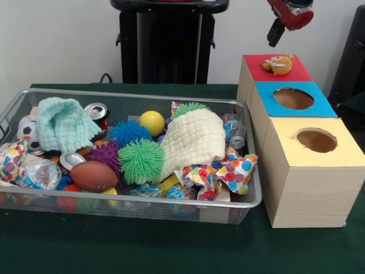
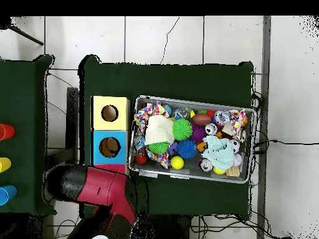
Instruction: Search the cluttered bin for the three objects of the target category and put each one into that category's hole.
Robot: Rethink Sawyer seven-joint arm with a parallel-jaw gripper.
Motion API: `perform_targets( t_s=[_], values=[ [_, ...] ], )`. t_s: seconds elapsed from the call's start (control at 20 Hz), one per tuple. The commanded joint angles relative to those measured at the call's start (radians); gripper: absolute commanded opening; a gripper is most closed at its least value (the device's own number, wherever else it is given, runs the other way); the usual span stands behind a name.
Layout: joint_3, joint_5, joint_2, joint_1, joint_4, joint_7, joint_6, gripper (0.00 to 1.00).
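Observation:
The wire mesh bin (image 1: 131,96) is full of clutter: a mint cloth (image 1: 64,123), a cream cloth (image 1: 194,140), a polka-dot cloth (image 1: 222,171), soda cans (image 1: 97,111), a yellow ball (image 1: 152,123), a green spiky ball (image 1: 141,160), a blue spiky ball (image 1: 128,133) and a brown football (image 1: 93,175). Three boxes stand right of it, with a red top (image 1: 296,71), a blue top (image 1: 319,103) and a yellow top (image 1: 342,151), each with a hole. A small orange plush toy (image 1: 279,64) sits on the red box. My gripper (image 1: 276,33) hangs just above that toy.
A soccer ball (image 1: 27,131) and crumpled plastic (image 1: 40,172) lie at the bin's left end. In the overhead view the red arm (image 2: 99,187) covers the red box beside the blue box (image 2: 96,155), the yellow box (image 2: 98,103) and the bin (image 2: 199,101). Coloured cups (image 2: 5,132) stand on a second table.

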Motion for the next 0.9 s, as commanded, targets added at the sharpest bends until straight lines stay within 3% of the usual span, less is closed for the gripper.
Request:
perform_targets(
  t_s=[0.05,0.35,0.9],
  values=[
    [0.032,0.02,0.043,-0.032,-0.081,0.225,-0.013,0.0],
    [0.055,0.039,0.09,-0.054,-0.182,0.246,0.045,0.0],
    [0.133,0.129,0.151,-0.066,-0.268,0.282,0.113,0.0]
  ],
)
